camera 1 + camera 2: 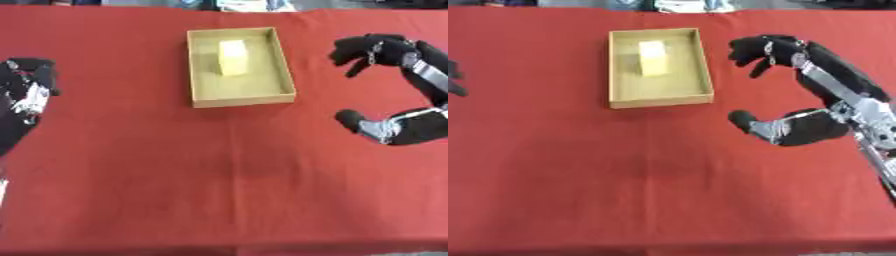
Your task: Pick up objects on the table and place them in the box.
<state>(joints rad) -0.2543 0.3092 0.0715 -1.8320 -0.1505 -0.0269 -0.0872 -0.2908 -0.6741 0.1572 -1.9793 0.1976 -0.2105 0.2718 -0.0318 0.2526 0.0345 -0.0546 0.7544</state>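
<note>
A shallow tan box [201, 70] sits at the upper middle of the red table [224, 175]. Inside it, toward the far end, lies a pale yellow block [233, 57]. My right hand [815, 120] hovers to the right of the box, fingers and thumb spread wide with nothing between them. At the left edge my left hand [28, 85] rests idle, its fingers relaxed and holding nothing.
The red cloth stretches bare across the near half of the table, and its front edge runs along the bottom of the view. A few pale items [249, 5] lie beyond the far edge.
</note>
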